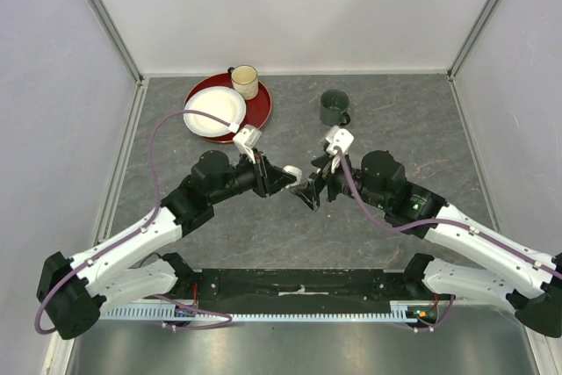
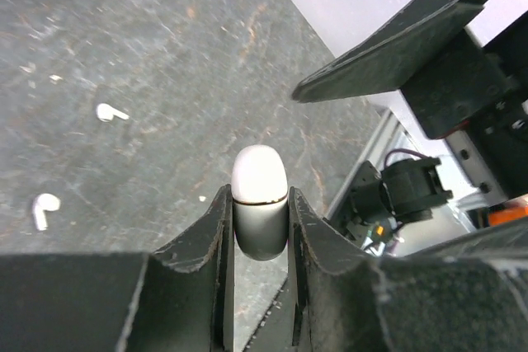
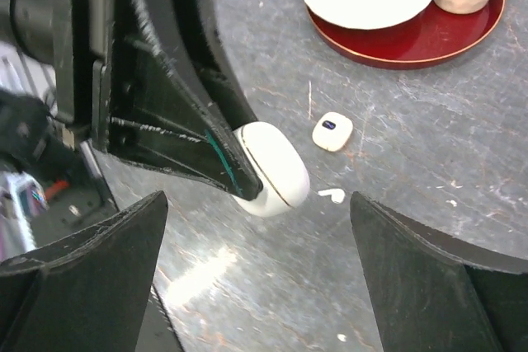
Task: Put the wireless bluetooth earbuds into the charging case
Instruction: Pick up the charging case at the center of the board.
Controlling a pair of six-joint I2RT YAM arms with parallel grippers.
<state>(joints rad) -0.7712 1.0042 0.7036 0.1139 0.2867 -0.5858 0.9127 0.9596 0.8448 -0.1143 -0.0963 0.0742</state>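
My left gripper (image 2: pixel 259 200) is shut on a white, rounded charging case (image 2: pixel 259 179) with a thin gold seam, lid shut, held above the table. The case also shows in the right wrist view (image 3: pixel 276 166) and the top view (image 1: pixel 295 171). My right gripper (image 3: pixel 260 286) is open and empty, its jaws wide apart just in front of the case (image 1: pixel 309 192). Two white earbuds (image 2: pixel 110 111) (image 2: pixel 43 208) lie on the grey table; one shows in the right wrist view (image 3: pixel 332 195). A second, pale peach case (image 3: pixel 332 131) lies shut nearby. The peach earbuds are out of view.
A red tray (image 1: pixel 263 110) at the back left holds a white plate (image 1: pixel 215 111) and a cream mug (image 1: pixel 245 82). A dark green mug (image 1: pixel 335 107) stands at the back, right of centre. White walls close in the grey table on three sides.
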